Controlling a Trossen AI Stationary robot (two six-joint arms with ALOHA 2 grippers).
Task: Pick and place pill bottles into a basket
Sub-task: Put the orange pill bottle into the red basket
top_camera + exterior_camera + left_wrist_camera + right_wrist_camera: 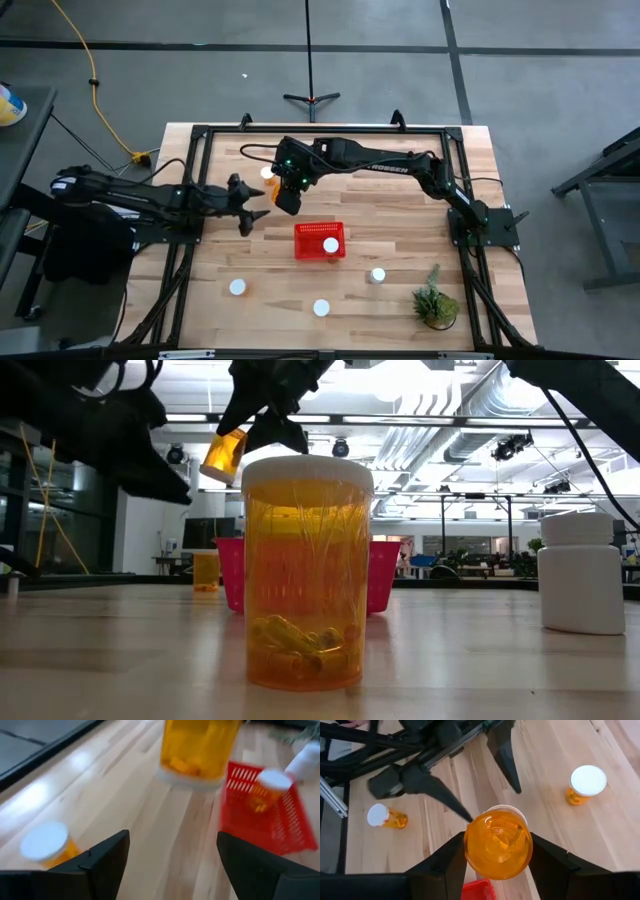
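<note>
Orange bottle (498, 844) pinched in the right gripper (286, 192) hovers upper left of the red basket (319, 241), which holds one; left gripper (249, 205) spread, four remain on the bench (400, 180).

The red mesh basket (320, 242) sat mid-table, holding one upright white-capped pill bottle (331, 246). Three bottles (321, 308) stood on the table in front of it. Another orange bottle (498, 843) hung gripped above the table.

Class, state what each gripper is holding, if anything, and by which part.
The right gripper holds an orange pill bottle by the sides of its body, lifted off the table. The left gripper is open and holds nothing.
</note>
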